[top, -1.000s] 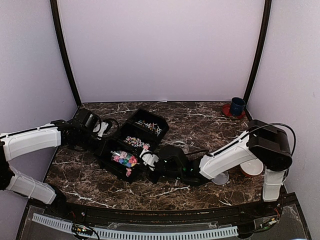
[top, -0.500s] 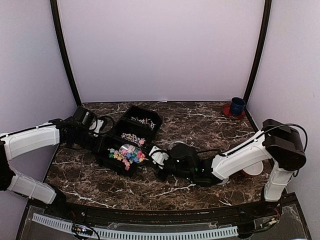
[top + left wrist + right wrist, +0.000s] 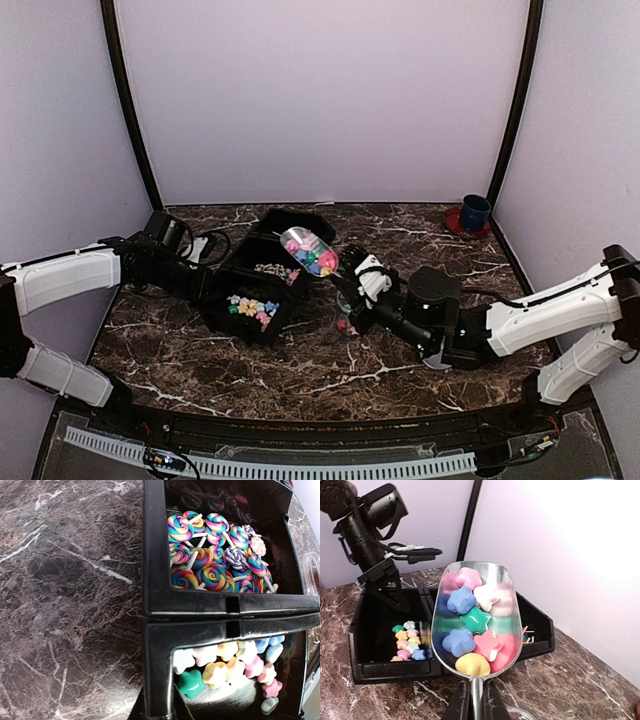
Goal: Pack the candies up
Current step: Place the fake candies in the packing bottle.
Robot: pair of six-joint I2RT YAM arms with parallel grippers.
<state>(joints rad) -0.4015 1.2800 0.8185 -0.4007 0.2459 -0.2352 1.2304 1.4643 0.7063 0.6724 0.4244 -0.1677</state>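
My right gripper (image 3: 475,702) is shut on the handle of a metal scoop (image 3: 476,615) that holds several pastel star candies (image 3: 470,620). In the top view the scoop (image 3: 310,252) hangs above the black three-compartment tray (image 3: 222,318), with the right gripper (image 3: 352,283) to its right. My left gripper (image 3: 165,711) is shut on the tray's wall (image 3: 157,660) at the near compartment, which holds star candies (image 3: 235,666). The middle compartment holds swirl lollipops (image 3: 215,555). The left gripper (image 3: 205,282) is at the tray's left side.
A clear round jar (image 3: 520,714) stands just below the scoop handle, right of the tray; it also shows at the left wrist view's right edge (image 3: 312,572). Some pink candy lies in the jar. A blue cup on a red saucer (image 3: 473,214) stands back right.
My right gripper has lifted the scoop, loaded with star candies, out of the tray's near compartment and moved up and right. The tray has shifted a little in my left gripper.
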